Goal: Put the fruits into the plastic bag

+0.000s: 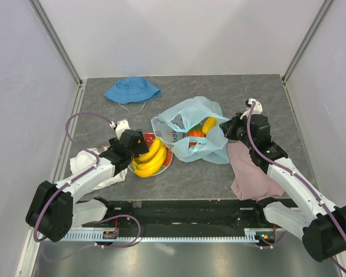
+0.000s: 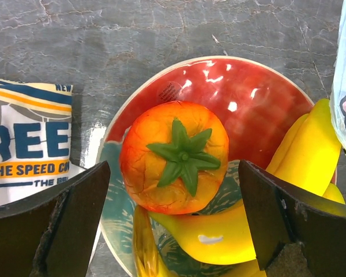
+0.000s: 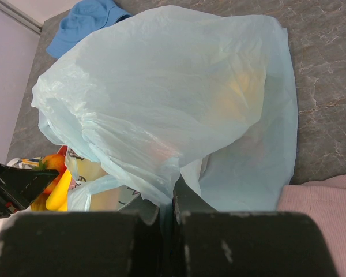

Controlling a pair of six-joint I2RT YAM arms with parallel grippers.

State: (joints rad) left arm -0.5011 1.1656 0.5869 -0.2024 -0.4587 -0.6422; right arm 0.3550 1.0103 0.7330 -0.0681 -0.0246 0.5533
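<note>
The light-blue plastic bag (image 1: 199,130) lies open at table centre with an orange-red fruit (image 1: 195,133) and a yellow fruit (image 1: 209,124) inside. My right gripper (image 1: 226,128) is shut on the bag's edge (image 3: 173,173) and holds it up. Yellow bananas (image 1: 150,158) lie on the red-rimmed plate (image 1: 168,158). My left gripper (image 1: 130,147) is open above the plate, its fingers (image 2: 63,213) either side of an orange-red fruit with a green stalk (image 2: 174,156), not touching it. That fruit rests beside the bananas (image 2: 230,225) on the plate (image 2: 242,109).
A blue bucket hat (image 1: 131,90) lies at the back. A pink cloth (image 1: 251,173) lies under my right arm. A white printed packet (image 2: 29,141) sits left of the plate, by a white cloth (image 1: 89,164).
</note>
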